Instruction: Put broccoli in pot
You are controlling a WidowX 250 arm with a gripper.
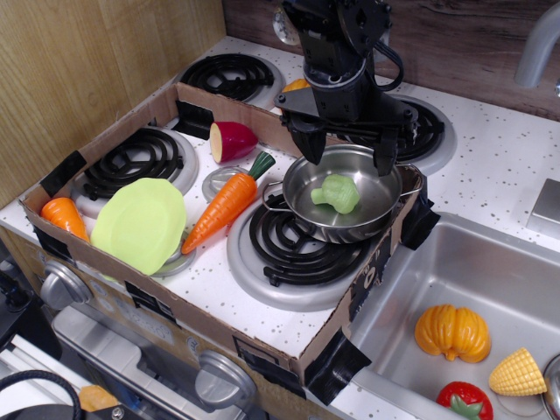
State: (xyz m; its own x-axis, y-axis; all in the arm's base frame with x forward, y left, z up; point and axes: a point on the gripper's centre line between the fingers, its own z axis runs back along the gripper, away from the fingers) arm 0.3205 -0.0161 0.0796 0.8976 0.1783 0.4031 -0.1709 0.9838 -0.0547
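The broccoli [336,192] lies inside the pot [302,179], resting on the steel bottom a little toward the back, pale green against the shine. The pot sits on the front right burner [289,249] of the toy stove, one of its small handles pointing toward the long carrot [223,206] just beside it. Right above the pot hangs the gripper [347,149], black, its two fingers spread wide apart with nothing between them; one finger stands over the pot's left rim, the other over the right rim. The broccoli is free of both.

Left of the carrot a lime-green plate [138,223] leans over the front left burner, and a second, stubby carrot [63,216] sits in the cardboard tray's corner. A red-skinned halved vegetable [232,140] lies near the back wall of the tray. Off to the right, in the sink [490,262], I can see an orange pumpkin [451,332], a corn cob [518,373] and a red tomato [464,402].
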